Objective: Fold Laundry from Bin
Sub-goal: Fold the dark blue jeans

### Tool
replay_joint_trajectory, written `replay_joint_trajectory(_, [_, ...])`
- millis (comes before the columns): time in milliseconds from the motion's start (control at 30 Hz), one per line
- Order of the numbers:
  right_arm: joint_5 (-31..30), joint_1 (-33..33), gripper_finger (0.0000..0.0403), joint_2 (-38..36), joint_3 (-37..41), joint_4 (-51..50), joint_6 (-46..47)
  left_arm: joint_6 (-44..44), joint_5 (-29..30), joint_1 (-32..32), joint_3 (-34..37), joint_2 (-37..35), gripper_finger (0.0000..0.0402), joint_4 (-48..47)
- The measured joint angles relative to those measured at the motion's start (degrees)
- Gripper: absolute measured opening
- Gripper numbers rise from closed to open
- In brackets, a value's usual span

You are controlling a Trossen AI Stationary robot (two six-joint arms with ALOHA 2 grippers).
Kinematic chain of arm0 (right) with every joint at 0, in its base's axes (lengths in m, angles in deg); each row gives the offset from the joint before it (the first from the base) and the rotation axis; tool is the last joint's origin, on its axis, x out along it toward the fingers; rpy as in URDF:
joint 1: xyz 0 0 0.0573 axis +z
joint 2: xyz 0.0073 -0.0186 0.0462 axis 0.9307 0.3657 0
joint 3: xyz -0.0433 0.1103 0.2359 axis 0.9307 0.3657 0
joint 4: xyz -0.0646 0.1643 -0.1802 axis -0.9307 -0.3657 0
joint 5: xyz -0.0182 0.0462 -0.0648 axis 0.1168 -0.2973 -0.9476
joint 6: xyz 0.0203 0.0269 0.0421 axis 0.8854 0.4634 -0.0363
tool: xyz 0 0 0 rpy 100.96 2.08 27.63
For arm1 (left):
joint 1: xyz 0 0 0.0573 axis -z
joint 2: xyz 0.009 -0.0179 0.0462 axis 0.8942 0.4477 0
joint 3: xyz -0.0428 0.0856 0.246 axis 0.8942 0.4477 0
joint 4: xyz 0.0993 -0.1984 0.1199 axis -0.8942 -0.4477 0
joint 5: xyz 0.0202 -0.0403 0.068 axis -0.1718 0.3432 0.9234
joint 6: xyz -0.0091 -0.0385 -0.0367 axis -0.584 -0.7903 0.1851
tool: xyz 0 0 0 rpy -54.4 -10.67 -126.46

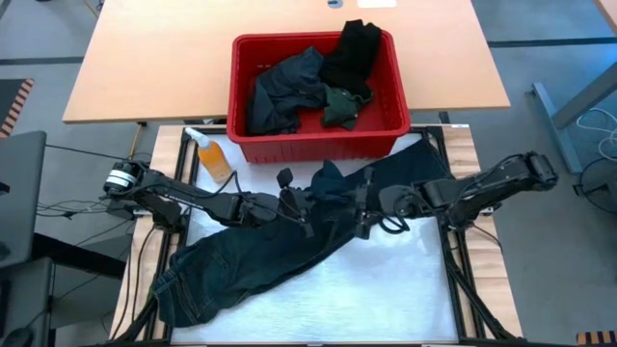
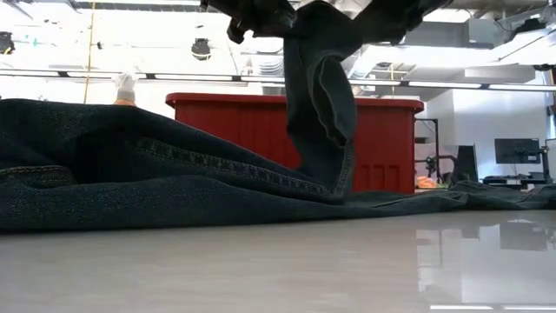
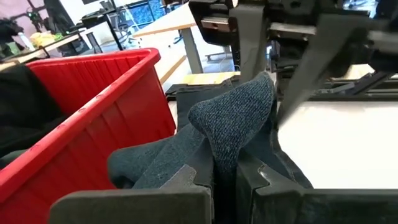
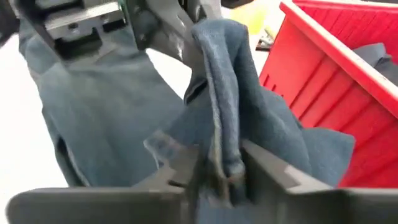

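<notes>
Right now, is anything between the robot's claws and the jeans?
No. The left gripper already pinches the jeans, and the right gripper is still closing on a fold, lifted beside the red bin.

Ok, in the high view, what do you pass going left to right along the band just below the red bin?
Orange bottle → left gripper, shut on the jeans → right gripper, still closing on the jeans. The bin sits just above them.
</notes>
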Motion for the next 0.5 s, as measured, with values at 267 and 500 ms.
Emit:
replay_joint_trajectory(267, [1.30, -0.02, 0.0047, -1.17, -10.80, -20.34, -2.73, 1.34, 0.14, -0.04, 0.00, 0.00, 0.0083, -0.01])
replay_joint_trajectory(500, [-8.11, -0.28, 0.0047, -1.23, -24.47, -56.63, -13.29, 0.55, -1.30, 1.50, -0.02, -3.31, 0.0130, -5.70])
